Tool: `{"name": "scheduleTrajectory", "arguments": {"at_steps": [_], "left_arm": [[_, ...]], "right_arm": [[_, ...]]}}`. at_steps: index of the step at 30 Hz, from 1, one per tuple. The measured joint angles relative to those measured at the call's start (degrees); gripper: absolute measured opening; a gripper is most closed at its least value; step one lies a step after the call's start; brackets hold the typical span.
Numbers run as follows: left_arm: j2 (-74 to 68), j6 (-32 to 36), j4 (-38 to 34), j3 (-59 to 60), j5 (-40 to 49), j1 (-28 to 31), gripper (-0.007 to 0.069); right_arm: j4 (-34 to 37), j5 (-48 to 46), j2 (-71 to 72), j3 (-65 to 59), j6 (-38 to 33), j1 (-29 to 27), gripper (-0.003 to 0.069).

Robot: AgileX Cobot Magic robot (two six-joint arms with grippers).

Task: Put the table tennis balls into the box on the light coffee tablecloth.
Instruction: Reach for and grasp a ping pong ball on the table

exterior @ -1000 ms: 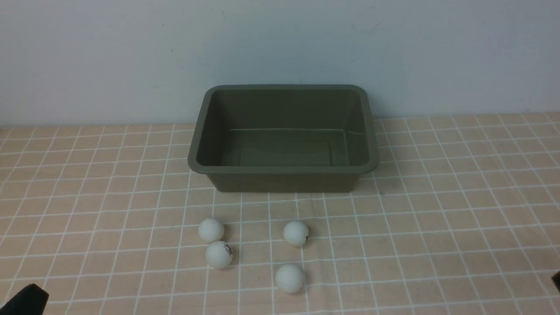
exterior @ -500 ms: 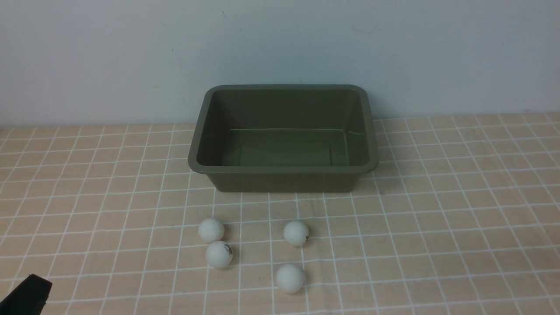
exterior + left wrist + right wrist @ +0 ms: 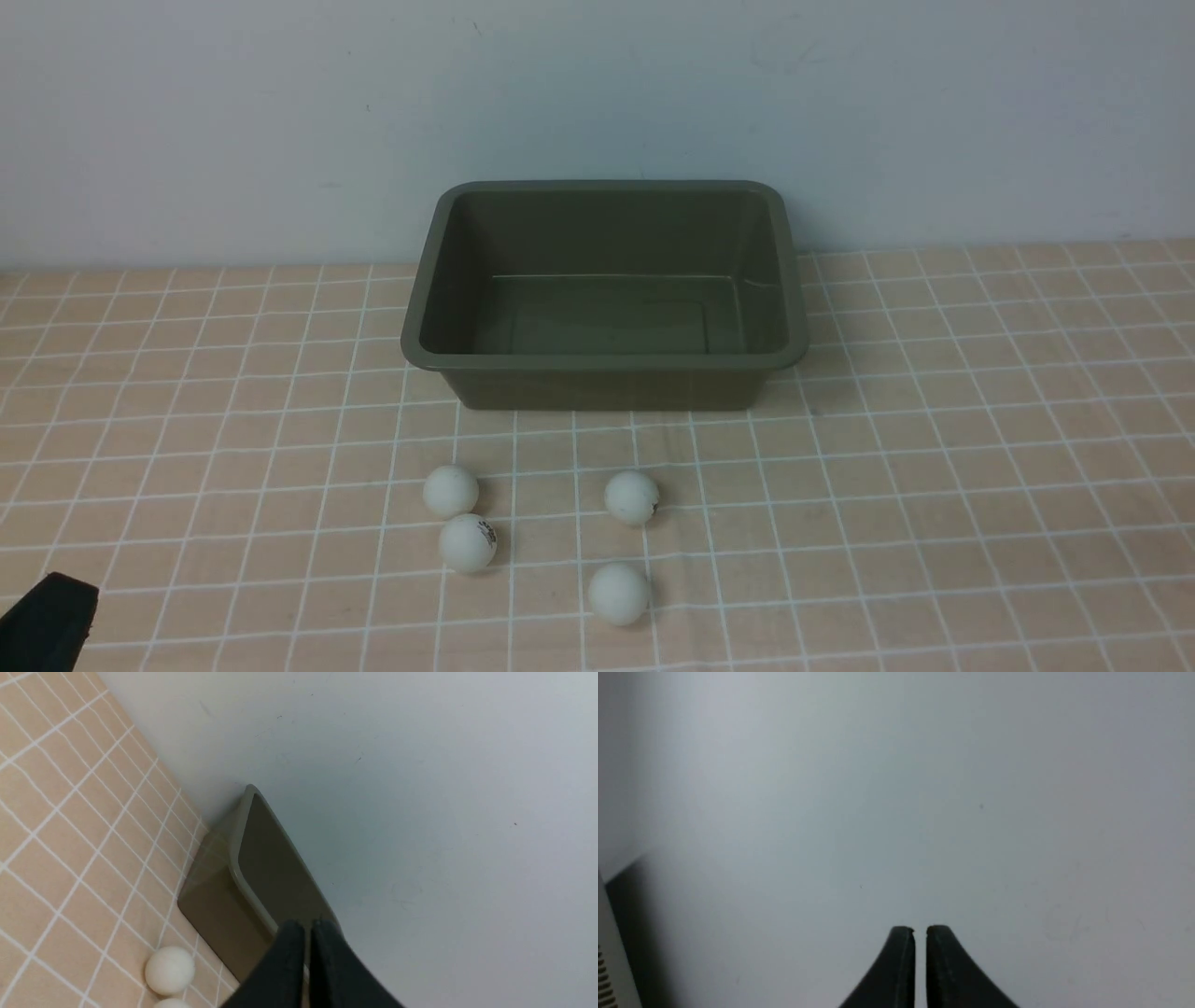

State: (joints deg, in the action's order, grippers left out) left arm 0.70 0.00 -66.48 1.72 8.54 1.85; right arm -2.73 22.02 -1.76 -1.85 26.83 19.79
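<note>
Several white table tennis balls lie on the light coffee tablecloth (image 3: 934, 467) in front of the box: two at the left (image 3: 450, 491) (image 3: 467, 542), one in the middle (image 3: 631, 497) and one nearest me (image 3: 618, 593). The olive-green box (image 3: 607, 362) stands empty against the wall. My left gripper (image 3: 308, 926) is shut with nothing in it; only its dark tip (image 3: 47, 621) shows at the lower left of the front view, far from the balls. The left wrist view shows the box (image 3: 219, 891) and a ball (image 3: 169, 970). My right gripper (image 3: 920, 930) is shut, empty, facing the bare wall.
A plain pale wall (image 3: 597, 93) rises right behind the box. The checked cloth runs to both sides of the box and balls. A pale ribbed edge (image 3: 607, 961) shows at the border of the right wrist view.
The left gripper's dark tip has risen slightly at the lower left corner. A dark edge at the right border one second ago is gone. Balls and box have not moved.
</note>
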Motion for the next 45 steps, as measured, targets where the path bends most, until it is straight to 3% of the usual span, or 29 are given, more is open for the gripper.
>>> {"name": "scheduleTrajectory", "arguments": {"at_steps": [3, 6, 8, 11, 16, 21, 22, 23, 27, 30, 37, 45], "left_arm": [[0.0, 1.2, -0.29, 0.0, 0.06, 0.0, 0.0055], [0.0, 3.3, -0.42, 0.0, 1.41, 0.0, 0.019], [0.0, 3.81, -0.48, 0.0, 1.83, 0.0, 0.0223], [0.0, 6.52, -0.49, 0.0, 2.82, 0.0, 0.0386], [0.0, 12.92, -0.54, -0.35, 2.76, 0.0, 0.0533], [0.0, 27.65, -0.54, -7.23, 1.0, 0.0, 0.0568], [0.0, 27.65, -0.54, -7.63, 1.0, 0.0, 0.0568], [0.0, 33.75, -0.54, -10.35, 0.24, 0.0, 0.0572], [0.0, 45.13, -0.54, -16.62, 1.14, 0.0, 0.0572], [-3.31, 52.8, -0.54, -22.41, 5.96, 0.0, 0.0572], [-18.6, 62.29, 0.63, -28.04, 16.6, 0.0, 0.0572], [-36.95, 63.57, 8.19, -29.16, 25.95, 0.0, 0.0572]], "right_arm": [[-1.61, 0.73, 0.0, 0.0, 0.84, 0.0, 0.0084], [-4.29, -0.28, 0.0, 0.0, 4.16, 0.0, 0.0182], [-4.93, -0.81, 0.0, 0.0, 4.94, 0.0, 0.0205], [-7.45, -3.05, 0.0, 0.0, 7.55, 0.0, 0.0316], [-8.74, -3.79, 0.0, 0.0, 10.68, 0.0, 0.0443], [-8.93, 6.62, 0.0, 0.08, 11.41, 0.0, 0.0505], [-8.93, 7.13, 0.0, 0.06, 11.33, 0.0, 0.0505], [-8.94, 9.92, 0.0, 0.88, 11.2, 0.0, 0.0509], [-9.09, 9.99, 0.0, 5.8, 10.98, 0.0, 0.051], [-10.96, -0.87, -0.73, 15.29, 8.15, 0.0, 0.051], [-18.29, -30.3, -11.85, 30.15, 4.13, 0.0, 0.0513], [-18.18, -58.55, -32.56, 39.74, 3.69, 0.0, 0.0513]]}}
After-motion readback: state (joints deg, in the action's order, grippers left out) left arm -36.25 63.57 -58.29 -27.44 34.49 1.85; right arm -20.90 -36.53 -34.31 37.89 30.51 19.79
